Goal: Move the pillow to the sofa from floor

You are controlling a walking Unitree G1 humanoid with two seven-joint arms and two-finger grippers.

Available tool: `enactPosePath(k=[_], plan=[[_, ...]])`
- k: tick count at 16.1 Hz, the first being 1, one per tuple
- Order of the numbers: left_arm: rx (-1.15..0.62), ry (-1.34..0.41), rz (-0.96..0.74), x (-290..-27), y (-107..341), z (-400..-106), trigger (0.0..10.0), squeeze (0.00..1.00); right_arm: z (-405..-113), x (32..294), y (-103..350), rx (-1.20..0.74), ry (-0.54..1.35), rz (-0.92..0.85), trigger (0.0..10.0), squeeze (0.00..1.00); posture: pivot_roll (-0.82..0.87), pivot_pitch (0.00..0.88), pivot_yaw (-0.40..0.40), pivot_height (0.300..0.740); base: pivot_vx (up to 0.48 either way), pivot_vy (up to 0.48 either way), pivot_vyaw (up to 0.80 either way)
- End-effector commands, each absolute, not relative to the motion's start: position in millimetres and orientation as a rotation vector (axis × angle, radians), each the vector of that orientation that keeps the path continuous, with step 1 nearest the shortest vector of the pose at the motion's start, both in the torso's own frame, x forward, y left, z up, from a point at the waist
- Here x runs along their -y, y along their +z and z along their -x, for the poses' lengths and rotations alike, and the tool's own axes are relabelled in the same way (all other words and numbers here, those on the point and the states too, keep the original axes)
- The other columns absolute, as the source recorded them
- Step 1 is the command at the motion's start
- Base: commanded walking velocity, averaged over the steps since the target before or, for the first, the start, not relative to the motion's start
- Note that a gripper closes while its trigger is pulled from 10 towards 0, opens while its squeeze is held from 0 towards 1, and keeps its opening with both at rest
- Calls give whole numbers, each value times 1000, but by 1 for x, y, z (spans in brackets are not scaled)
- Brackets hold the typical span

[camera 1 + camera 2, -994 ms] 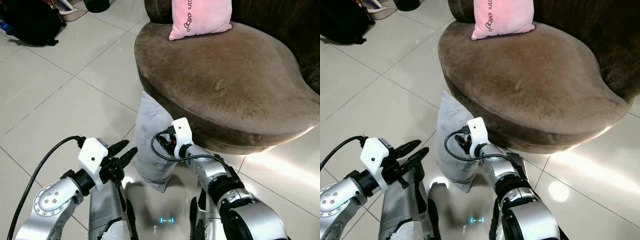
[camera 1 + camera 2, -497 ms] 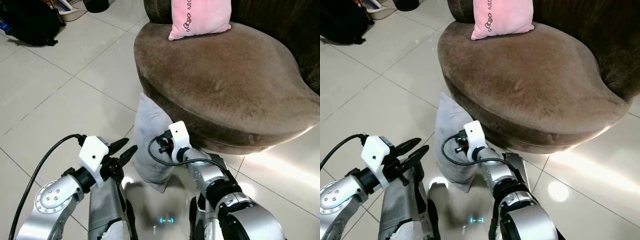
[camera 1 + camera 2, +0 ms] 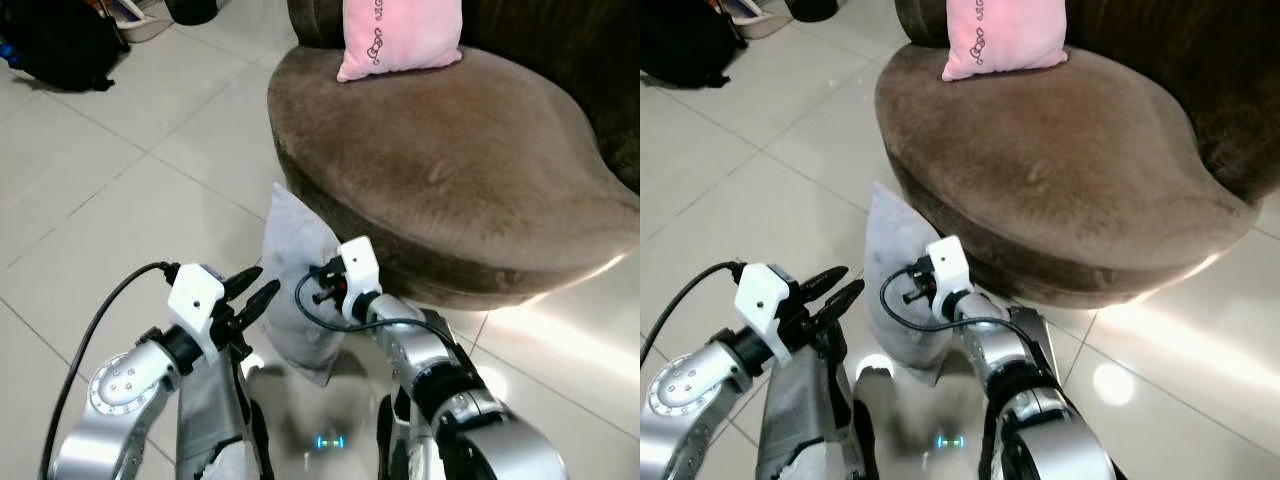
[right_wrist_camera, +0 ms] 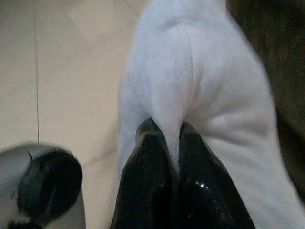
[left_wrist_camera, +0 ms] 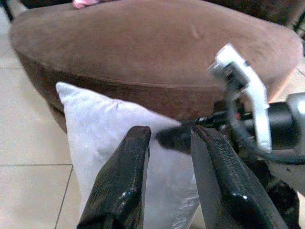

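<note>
Grey and squashy, the pillow (image 3: 298, 290) stands up on its edge on the tiled floor (image 3: 120, 180), leaning against the front of the brown sofa (image 3: 450, 170). It looks soft and light, like a bag of fluff, so it should bend and sag when it is picked up, and it should not break.

The right gripper (image 4: 167, 143) is pinching a fold of the pillow's cloth. Its two black fingers (image 4: 147, 157) sit very close together, with a small ridge of grey cloth squeezed between them. That is a small bite. A pinch of cloth may slip out, I think, because the stuffing is loose and the cover can slide.

The left gripper (image 3: 252, 290) is just beside the pillow, on the side away from the right gripper. Its fingers (image 5: 125, 181) have a narrow gap between them and nothing is in that gap. The pillow is right in front of those fingertips, and the sofa seat is behind and above it.

A good place to hold would be the pillow's middle, with one gripper on each side, squeezing it like a sandwich. A corner could work too, but then the pillow would dangle and swing.

A pink cushion (image 3: 402, 38) rests at the back of the sofa seat, far past both grippers. Much of the seat in front of it is bare.
</note>
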State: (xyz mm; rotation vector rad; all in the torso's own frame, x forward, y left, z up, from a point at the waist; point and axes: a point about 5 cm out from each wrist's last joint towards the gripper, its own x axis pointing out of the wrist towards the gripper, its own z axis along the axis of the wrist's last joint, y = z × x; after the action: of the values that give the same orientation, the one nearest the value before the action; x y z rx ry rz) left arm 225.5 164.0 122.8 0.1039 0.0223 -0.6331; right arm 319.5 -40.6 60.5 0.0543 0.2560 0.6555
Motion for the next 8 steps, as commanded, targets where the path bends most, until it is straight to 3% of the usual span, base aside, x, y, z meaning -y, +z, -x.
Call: enactPosePath(k=[1, 5, 8], plan=[[-33, -627, -105, -164, 119, -222, 10000, 0, -322, 39, 74, -184, 672, -78, 0, 0, 58, 106, 18, 466, 0, 0, 0], [24, -656, -51, -147, 119, -225, 10000, 0, -338, 77, 152, 107, 512, -231, 0, 0, -5, 46, 27, 466, 0, 0, 0], [88, -700, -30, -130, 124, -239, 10000, 0, -345, 121, 243, 401, 198, -257, 0, 0, -45, 20, 41, 466, 0, 0, 0]])
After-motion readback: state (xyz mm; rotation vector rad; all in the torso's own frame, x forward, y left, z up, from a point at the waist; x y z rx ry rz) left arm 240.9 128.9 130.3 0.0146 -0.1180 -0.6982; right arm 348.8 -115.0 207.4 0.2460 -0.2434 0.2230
